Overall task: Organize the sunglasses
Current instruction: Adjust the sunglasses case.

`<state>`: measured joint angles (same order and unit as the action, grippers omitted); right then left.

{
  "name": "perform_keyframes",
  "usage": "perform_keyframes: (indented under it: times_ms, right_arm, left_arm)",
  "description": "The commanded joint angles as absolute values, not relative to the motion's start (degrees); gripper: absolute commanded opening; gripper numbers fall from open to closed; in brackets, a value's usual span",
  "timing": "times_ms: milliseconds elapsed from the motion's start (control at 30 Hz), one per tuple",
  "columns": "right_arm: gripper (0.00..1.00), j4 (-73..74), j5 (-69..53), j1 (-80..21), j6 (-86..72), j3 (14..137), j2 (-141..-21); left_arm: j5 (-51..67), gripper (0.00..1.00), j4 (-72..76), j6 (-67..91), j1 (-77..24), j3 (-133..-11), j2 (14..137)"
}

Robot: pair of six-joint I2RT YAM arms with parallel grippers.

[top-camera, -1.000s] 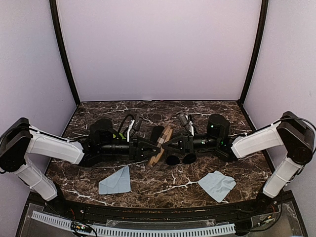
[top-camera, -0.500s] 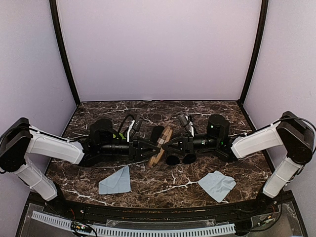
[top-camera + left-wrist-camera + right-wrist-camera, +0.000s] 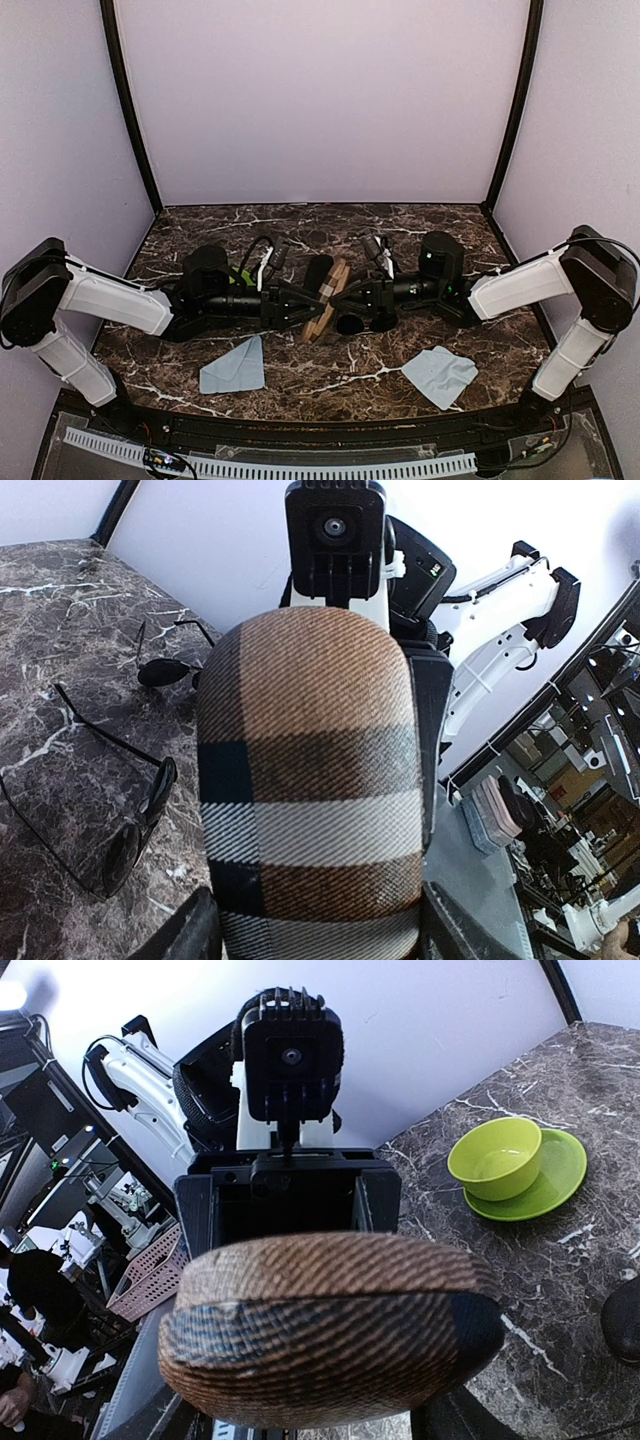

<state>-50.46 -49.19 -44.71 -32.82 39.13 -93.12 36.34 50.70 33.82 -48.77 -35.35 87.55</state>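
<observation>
at the middle of the marble table (image 3: 200,228), the plaid case (image 3: 322,300) is held off the surface between the two arms, its long axis running far to near across their line. the left gripper (image 3: 306,303) is clenched on it from the left and the right gripper (image 3: 342,296) from the right. a pair of sunglasses (image 3: 366,322) lies flat on the marble just beside the right gripper, on its near side and below it, the two lenses in a row running left to right. the right arm is plainly the nearer, so reaching the pair would likely be a short drop once the case is dealt with. the left wrist view shows a close pair (image 3: 130,830) with temples unfolded and a far pair (image 3: 165,670); which one lies by the right gripper i cannot tell. a second ago the left fingers stood wider around the case; now they have drawn in onto it, while the case and glasses have hardly shifted.
</observation>
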Motion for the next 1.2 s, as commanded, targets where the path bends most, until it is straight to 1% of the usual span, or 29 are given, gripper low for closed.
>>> perform_keyframes:
  times_ms: [0, 233, 400, 500, 667, 733, 867, 933, 967, 1067, 1100, 1167]
  right_arm:
    - [0.0, -51.53, -54.2, -42.45, -28.94, 38.38, -93.48]
    - [0.0, -51.39, -54.64, -42.36, -29.03, 38.31, -94.13]
    - [0.0, -46.05, -49.74, -42.36, -29.7, 40.39, -94.16]
    - [0.0, -45.8, -48.33, -42.36, -30.97, 41.02, -94.03]
    - [0.0, -46.16, -50.56, -42.32, -28.88, 40.56, -93.32]
    - [0.0, -44.3, -48.93, -42.36, -28.79, 41.24, -93.55]
    - [0.0, -38.41, -42.25, -42.35, -30.9, 44.13, -94.28]
    - [0.0, -39.58, -42.54, -42.36, -32.46, 44.45, -94.55]
    - [0.0, -40.88, -43.32, -42.32, -33.23, 44.33, -94.71]
    - [0.0, -42.62, -43.59, -42.06, -33.49, 44.95, -95.45]
    - [0.0, -42.3, -45.93, -42.02, -34.3, 45.42, -95.71]
    - [0.0, -40.53, -48.23, -41.93, -35.62, 46.32, -95.84]
  left_arm:
    - [45.52, 0.0, 60.6, 36.56, -48.96, -34.55, 86.04]
    - [45.06, 0.0, 60.83, 36.5, -48.96, -34.42, 86.3]
    - [38.5, 0.0, 50.78, 32.73, -48.96, -36.55, 85.67]
    - [35.98, 0.0, 47.42, 31.59, -48.96, -37.14, 85.18]
    - [38.38, 0.0, 51.27, 33.22, -48.96, -36.3, 85.31]
    - [37.66, 0.0, 50.53, 33.77, -49.0, -36.65, 85.59]
    - [32.47, 0.0, 44.49, 32.71, -49.26, -38.17, 85.34]
    - [32.11, 0.0, 44.8, 32.95, -49.31, -38.32, 85.7]
    - [32.41, 0.04, 45.49, 33.45, -49.35, -38.24, 86.08]
    - [33.55, 0.27, 46.45, 33.8, -49.31, -38.25, 86.32]
    - [33.73, 0.35, 46.49, 33.48, -49.31, -38.09, 86.14]
    - [33.19, 0.45, 45.46, 32.49, -49.31, -37.72, 85.39]
